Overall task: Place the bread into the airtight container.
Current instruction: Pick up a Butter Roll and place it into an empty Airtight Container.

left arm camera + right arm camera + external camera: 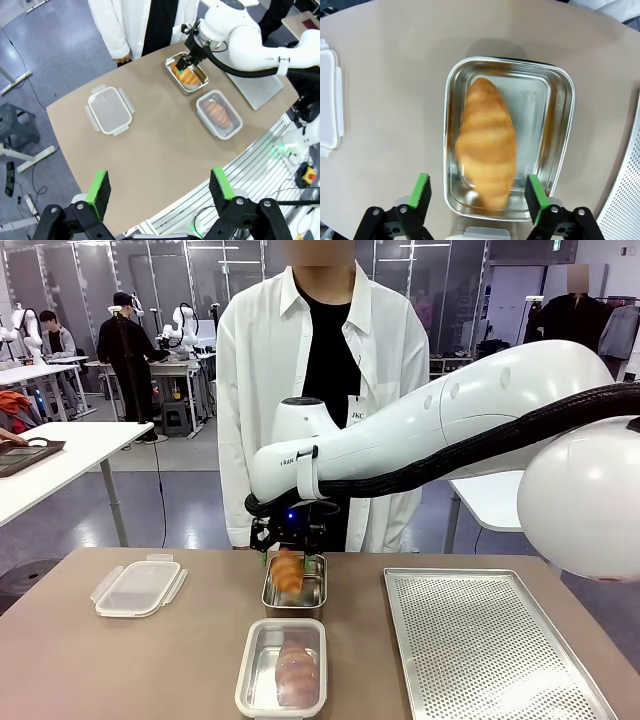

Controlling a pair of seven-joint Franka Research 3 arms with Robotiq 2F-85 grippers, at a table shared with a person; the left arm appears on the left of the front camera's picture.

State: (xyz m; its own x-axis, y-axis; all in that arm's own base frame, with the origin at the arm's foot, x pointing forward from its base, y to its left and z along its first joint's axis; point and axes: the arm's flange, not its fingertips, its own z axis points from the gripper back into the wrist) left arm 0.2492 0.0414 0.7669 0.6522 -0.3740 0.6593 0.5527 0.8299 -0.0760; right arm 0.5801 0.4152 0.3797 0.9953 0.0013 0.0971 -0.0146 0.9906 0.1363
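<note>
- Bread (486, 150): a golden croissant, blurred, lying lengthwise inside the outline of the open steel container (555, 125), nearer one long wall than the other. One end overlaps the near rim in the right wrist view. Cannot tell whether resting on the bottom or in the air.
- In the front view, pokes up above the container's rim, just under the black wrist of the right arm.
- Right claw (479, 189): released, green pads spread wide on either side of the bread and touching neither it nor the container. Hangs right over the container, reached there from the robot's right.
- Container: at the middle of the table (100, 660), toward the far edge, lidless, shiny walls reflecting the crust.
- Other container (283, 668): just nearer the robot, apart from the first, closed under a clear cover, with another bread (295, 668) inside.
- Lid (140, 586): loose, white-rimmed with side clips, flat on the table well off to the robot's left.
- Tray (490, 640): perforated metal, flat, on the robot's right, near both containers but touching neither.
- Left claw (160, 186): released too, fingers wide apart, high above the near edge of the table and looking down on all of it.
- Person (320, 360): in a white shirt over black, standing at the far side directly behind the container.
</note>
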